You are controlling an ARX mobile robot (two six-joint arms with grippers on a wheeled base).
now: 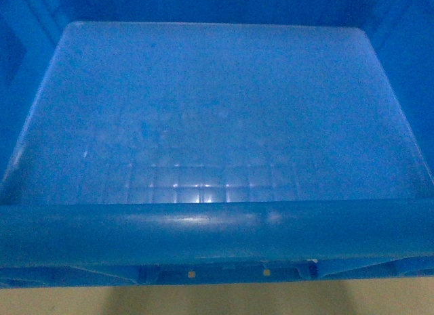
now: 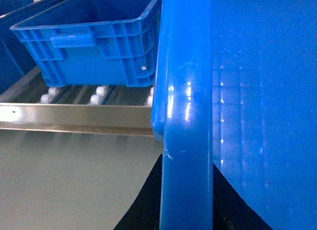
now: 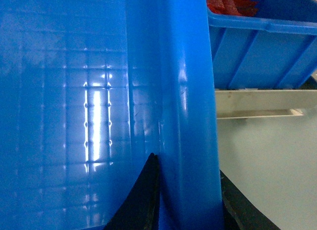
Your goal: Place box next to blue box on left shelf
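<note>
Box (image 2: 185,116) rim beside shelved crate (image 2: 94,47).

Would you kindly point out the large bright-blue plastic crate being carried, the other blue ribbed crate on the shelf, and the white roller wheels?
Large bright-blue plastic crate (image 1: 217,112): head view, smooth floor.
Blue ribbed crate on the shelf (image 2: 99,57): left wrist view, ribbed side wall.
White roller wheels (image 2: 97,95): left wrist view, several wheels under that crate.

Glossy smooth plastic box (image 1: 217,125); brushed metal left shelf (image 2: 74,116) rail.

Second crate (image 2: 99,47) sits on the left shelf (image 2: 74,114) (box (image 2: 185,116) beside).
</note>
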